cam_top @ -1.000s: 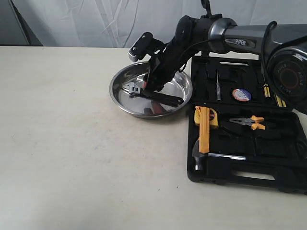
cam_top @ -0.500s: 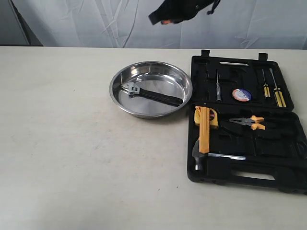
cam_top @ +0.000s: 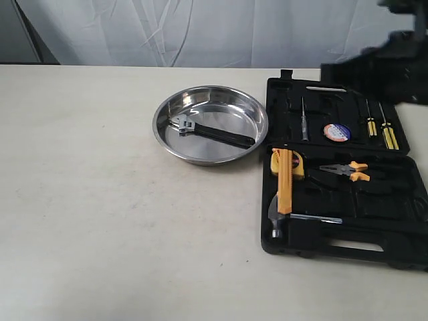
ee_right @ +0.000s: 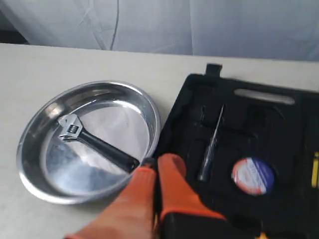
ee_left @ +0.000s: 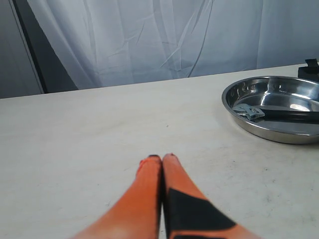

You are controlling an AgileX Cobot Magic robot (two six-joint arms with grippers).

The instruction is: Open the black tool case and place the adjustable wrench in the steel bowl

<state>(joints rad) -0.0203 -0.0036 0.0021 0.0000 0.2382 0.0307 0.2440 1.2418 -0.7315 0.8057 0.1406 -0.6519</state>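
Observation:
The adjustable wrench (cam_top: 209,132) lies flat in the steel bowl (cam_top: 167,144), silver head to the left and black handle to the right; it also shows as wrench (ee_right: 94,143) in bowl (ee_right: 31,181) and wrench (ee_left: 276,113) in bowl (ee_left: 269,132). The black tool case (cam_top: 334,242) lies open right of the bowl. My right gripper (ee_right: 158,163) is shut and empty, raised above the back right of the case; only a blurred dark part of that arm (cam_top: 374,73) shows at the upper right. My left gripper (ee_left: 161,158) is shut and empty over bare table, far from the bowl.
In the open case lie a yellow-handled hammer (cam_top: 284,190), yellow-handled pliers (cam_top: 348,171), a tape roll (cam_top: 336,132), a thin probe (cam_top: 303,118) and two screwdrivers (cam_top: 378,126). A white curtain hangs behind the table (cam_top: 100,221).
One second ago the right arm reached down into the bowl at the wrench. It has since lifted away and swung to the upper right. The wrench stays in the bowl.

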